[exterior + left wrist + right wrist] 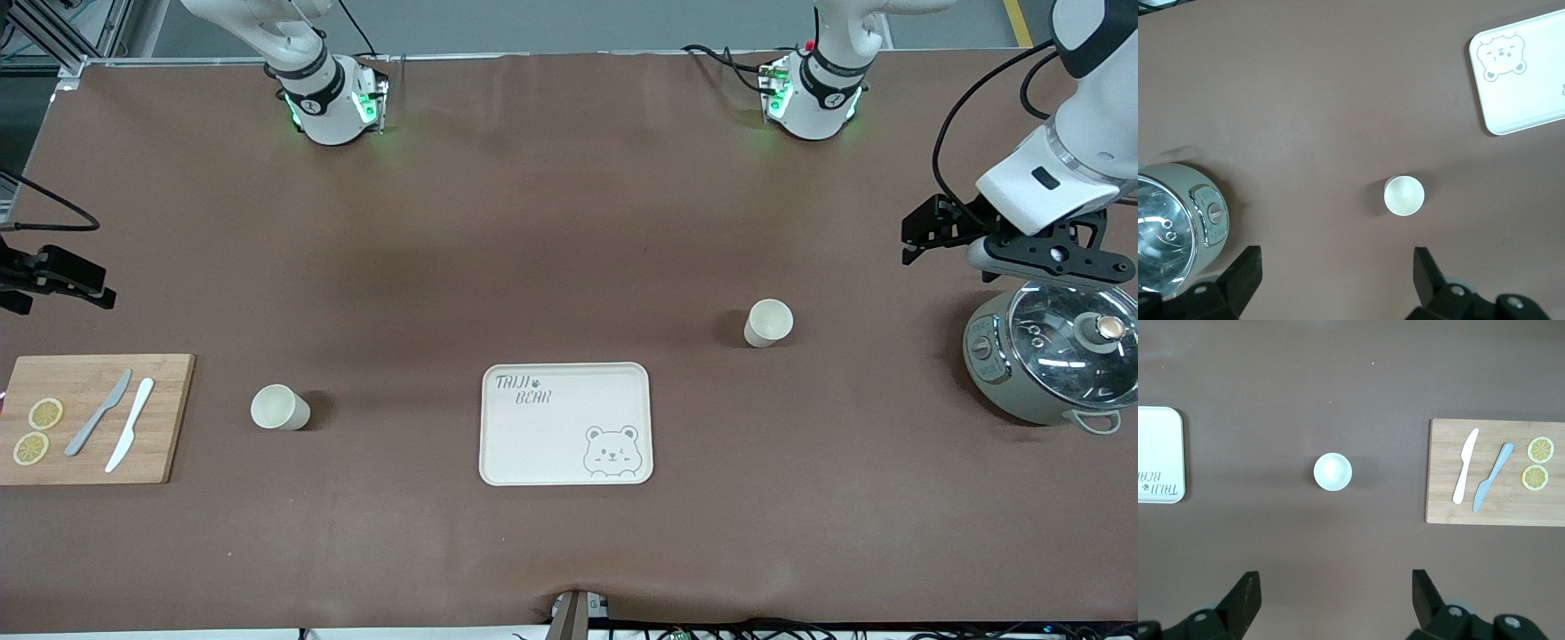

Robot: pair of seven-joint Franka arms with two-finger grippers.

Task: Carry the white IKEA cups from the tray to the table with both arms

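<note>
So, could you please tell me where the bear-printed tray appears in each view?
Front view: the bear-printed tray lies low in the middle, between the two cups.
Left wrist view: its bear corner shows at the upper right edge.
Right wrist view: its lettered corner shows at the left edge.
Shared landmark: the tray itself.

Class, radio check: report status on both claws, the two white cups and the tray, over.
Left claw open, up over the table by the pot; right claw open, empty. Both white cups upright on table, off the tray. Nothing between cups and tray.
</note>
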